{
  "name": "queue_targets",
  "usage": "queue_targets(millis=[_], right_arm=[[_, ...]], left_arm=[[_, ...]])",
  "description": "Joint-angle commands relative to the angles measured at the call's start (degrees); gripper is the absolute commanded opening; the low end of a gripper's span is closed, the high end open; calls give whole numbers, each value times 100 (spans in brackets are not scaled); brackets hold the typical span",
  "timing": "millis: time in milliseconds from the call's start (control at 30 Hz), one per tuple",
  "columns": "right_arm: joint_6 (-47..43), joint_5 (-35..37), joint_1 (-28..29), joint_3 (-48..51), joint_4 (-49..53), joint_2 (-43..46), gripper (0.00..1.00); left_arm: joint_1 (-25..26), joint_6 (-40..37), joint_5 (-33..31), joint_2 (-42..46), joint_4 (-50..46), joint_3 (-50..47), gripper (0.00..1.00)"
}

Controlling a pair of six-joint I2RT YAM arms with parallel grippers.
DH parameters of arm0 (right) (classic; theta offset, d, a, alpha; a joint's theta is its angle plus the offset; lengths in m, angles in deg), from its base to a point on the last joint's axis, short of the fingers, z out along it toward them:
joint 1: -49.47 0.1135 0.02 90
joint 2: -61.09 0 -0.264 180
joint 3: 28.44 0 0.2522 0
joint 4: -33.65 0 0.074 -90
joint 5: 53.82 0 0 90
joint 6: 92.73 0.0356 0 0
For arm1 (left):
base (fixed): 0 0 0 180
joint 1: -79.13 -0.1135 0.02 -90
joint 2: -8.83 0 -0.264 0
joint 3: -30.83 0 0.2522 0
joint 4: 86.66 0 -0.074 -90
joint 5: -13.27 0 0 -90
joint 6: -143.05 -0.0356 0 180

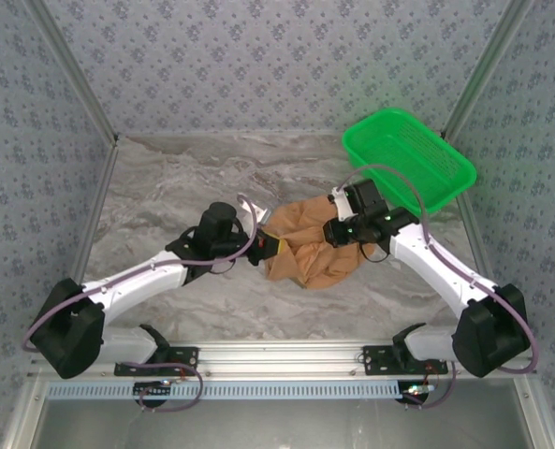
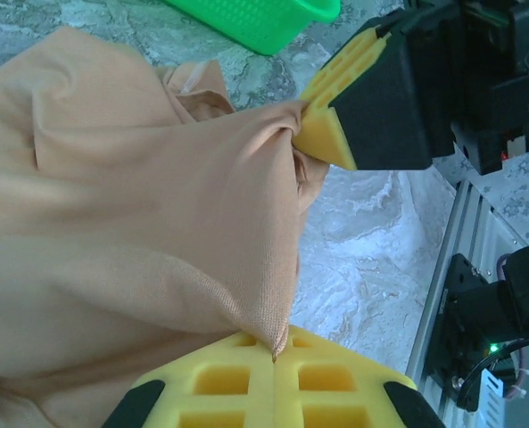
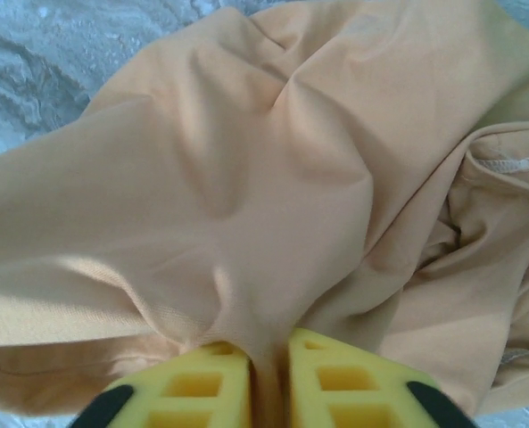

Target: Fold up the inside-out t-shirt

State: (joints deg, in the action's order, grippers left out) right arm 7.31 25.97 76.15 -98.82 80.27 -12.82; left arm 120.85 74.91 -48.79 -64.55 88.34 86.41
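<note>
The inside-out t-shirt (image 1: pixel 310 251) lies bunched in an orange-tan heap on the marble table between the two arms. My left gripper (image 1: pixel 270 245) is at its left edge. In the left wrist view its yellow pads (image 2: pixel 246 379) are shut on a drawn-up corner of the t-shirt (image 2: pixel 139 232). My right gripper (image 1: pixel 331 232) is at the heap's upper right. Its pads (image 3: pixel 335 379) stand a little apart, and a fold of the t-shirt (image 3: pixel 246 178) fills the gap between them. From the left wrist view the cloth is pulled taut to the right gripper's fingers (image 2: pixel 331 120).
A green mesh basket (image 1: pixel 408 157) stands at the back right, close behind the right arm, and its edge shows in the left wrist view (image 2: pixel 255 18). An aluminium rail (image 1: pixel 277 354) runs along the near edge. Patterned walls enclose three sides.
</note>
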Motion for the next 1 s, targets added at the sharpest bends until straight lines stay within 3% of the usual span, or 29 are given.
queue_targets(millis=[0,233,467,700,800,967], right_arm=[[166,-3,62,-105,339,221,26],[1527,-344,484,858,-230,1019,36],[2796,278,945,1813,-1423,1379,48],[1931,2051,1581,1622,-1072,942,70],[1705,2184,1589,1558,-1360,671,74],[1370,2156,1536,1305,-1798,64,72]], left_arm=[[-26,160,229,2,54,38,0],[-24,214,179,-37,-101,133,0],[-26,178,186,-35,-220,208,0],[-23,118,171,51,-321,229,0],[-23,82,171,72,-363,239,0],[-26,28,138,129,-453,216,0]])
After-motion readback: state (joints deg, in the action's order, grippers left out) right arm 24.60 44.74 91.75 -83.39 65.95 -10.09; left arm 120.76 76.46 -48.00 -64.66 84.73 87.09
